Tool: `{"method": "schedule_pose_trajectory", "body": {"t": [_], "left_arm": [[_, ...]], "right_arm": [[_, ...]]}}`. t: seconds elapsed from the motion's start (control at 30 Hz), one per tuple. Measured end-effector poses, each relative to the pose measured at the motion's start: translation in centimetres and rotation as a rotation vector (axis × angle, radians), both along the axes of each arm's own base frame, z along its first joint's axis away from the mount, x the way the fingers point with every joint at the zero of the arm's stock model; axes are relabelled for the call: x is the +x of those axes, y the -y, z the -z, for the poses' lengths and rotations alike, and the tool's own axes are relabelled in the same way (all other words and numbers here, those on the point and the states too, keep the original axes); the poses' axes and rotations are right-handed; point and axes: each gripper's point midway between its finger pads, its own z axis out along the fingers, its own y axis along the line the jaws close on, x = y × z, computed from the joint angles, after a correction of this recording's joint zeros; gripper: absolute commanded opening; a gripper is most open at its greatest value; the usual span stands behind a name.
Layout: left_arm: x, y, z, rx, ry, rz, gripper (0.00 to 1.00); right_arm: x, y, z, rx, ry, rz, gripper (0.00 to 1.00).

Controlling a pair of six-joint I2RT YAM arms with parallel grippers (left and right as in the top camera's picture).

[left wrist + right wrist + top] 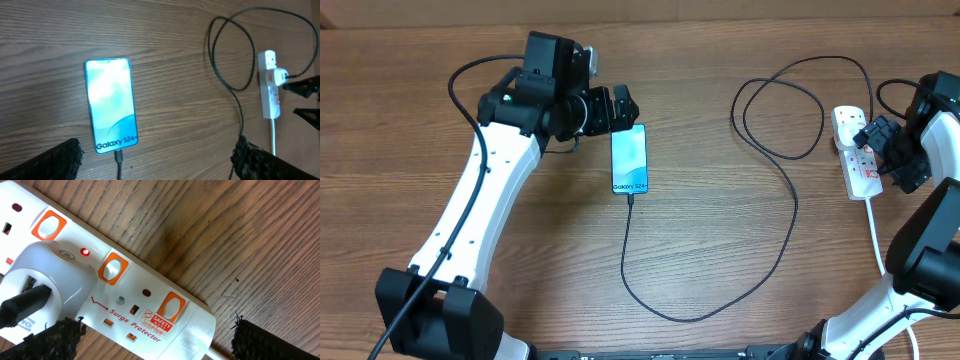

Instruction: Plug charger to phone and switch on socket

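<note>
While your left gripper (625,108) and right gripper (882,152) hang with fingers spread wide, the slim blue-screened phone (629,158) lies upper centre, thin black charger cable (790,200) plugged in; the white red-marked power strip (847,118) sits far right.

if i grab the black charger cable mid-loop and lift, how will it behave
Likely floppy: the charger cable lies in loose curves and a loop, so it would sag either side of a grip. Probably light, being thin. Its tip appears seated in the phone and its other end runs to the socket, so a pull may drag the phone.
</note>
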Motion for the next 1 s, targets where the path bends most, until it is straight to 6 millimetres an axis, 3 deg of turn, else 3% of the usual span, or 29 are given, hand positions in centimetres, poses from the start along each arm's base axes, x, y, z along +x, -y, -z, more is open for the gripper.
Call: {"method": "schedule_pose_trajectory", "body": {"t": [0.27,0.37,0.47,0.77,1.0], "left_arm": [[-0.9,0.8,-1.7,-0.011,0.04,0.024,0.99],[-1.4,0.8,-1.5,-0.01,0.036,0.026,0.99],[-2.4,0.5,0.1,0.001,-0.005,0.026,1.0],[-7.5,-1.1,7.6,0.062,-0.207,0.024,1.0],[-9.3,-2.2,9.2,0.099,-0.242,0.01,1.0]], "right_arm": [[0.0,0.0,0.0,0.0,0.0,-0.001,1.0],[0.0,0.0,0.0,0.0,0.0,-0.002,1.0],[0.0,0.0,0.0,-0.001,0.0,-0.003,1.0],[0.0,0.0,0.0,0.0,0.0,-0.003,1.0],[0.0,0.0,0.0,-0.001,-0.001,-0.004,1.0]]}}
